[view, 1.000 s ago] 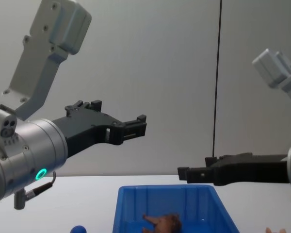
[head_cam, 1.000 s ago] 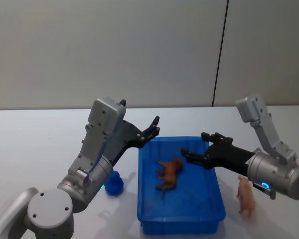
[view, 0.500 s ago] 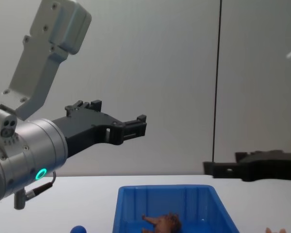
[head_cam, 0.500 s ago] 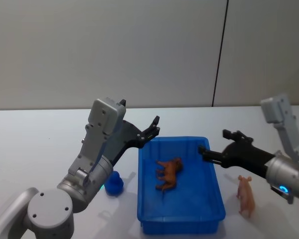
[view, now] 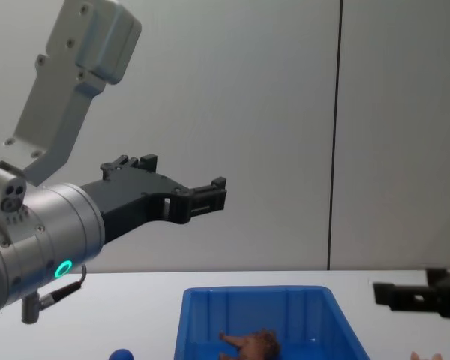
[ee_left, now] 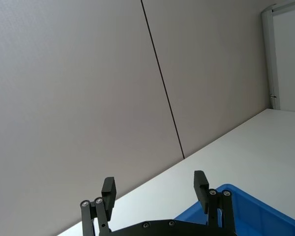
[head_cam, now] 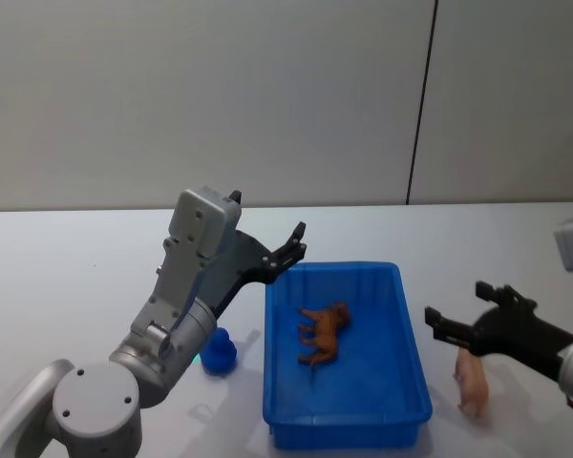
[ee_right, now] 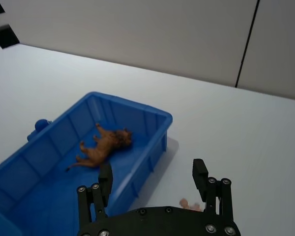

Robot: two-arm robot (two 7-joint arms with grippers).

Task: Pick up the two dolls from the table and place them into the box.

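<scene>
From the head, sees a brown four-legged doll (head_cam: 323, 334) on its side in the blue box (head_cam: 347, 426), and a pink doll (head_cam: 472, 379) upright on the table (head_cam: 67, 258) just right of the box, near the right gripper (head_cam: 456, 307) but not touching. Finds the left gripper (head_cam: 296, 243) raised by the box's far left corner, with a small blue thing (head_cam: 219, 352) beside the box. From each wrist, finds fingers spread. From the chest, catches the brown doll low in the box

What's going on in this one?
One doll is done: the brown doll lies inside the blue box. The pink doll stands on the table just right of the box. The right end effector hovers open close above it, outside the box. The left end effector hangs open, raised near the box's far left corner.
</scene>
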